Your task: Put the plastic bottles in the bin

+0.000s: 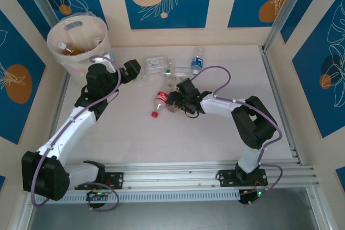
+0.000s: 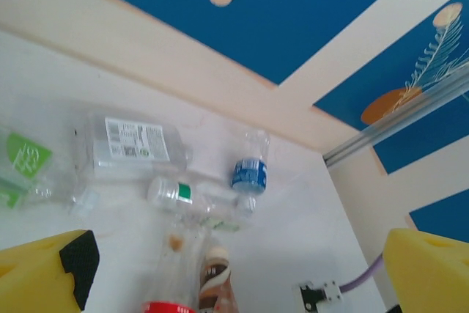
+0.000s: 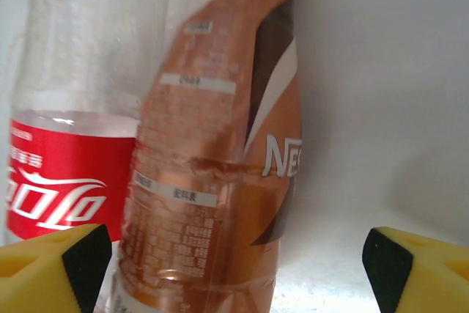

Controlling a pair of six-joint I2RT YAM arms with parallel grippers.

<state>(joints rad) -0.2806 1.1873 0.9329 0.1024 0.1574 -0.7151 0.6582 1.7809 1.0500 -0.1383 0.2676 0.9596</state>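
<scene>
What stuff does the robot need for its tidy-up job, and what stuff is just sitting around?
For the job:
round cream-white plastic bin
red-labelled clear cola bottle
brown-labelled coffee bottle
blue-labelled clear bottle
flat clear bottle with white label
clear bottle with small dark-green label

Just sitting around:
purple cable
silver metal rail
blue-and-cream wall panels

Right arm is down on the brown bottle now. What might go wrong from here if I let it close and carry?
1. The red-labelled bottle lies against the brown bottle, close to one of the open right fingers. Closing may pinch both or squeeze one out sideways.
2. The left arm stands between this spot and the bin, so a direct carry risks the arms colliding.
</scene>
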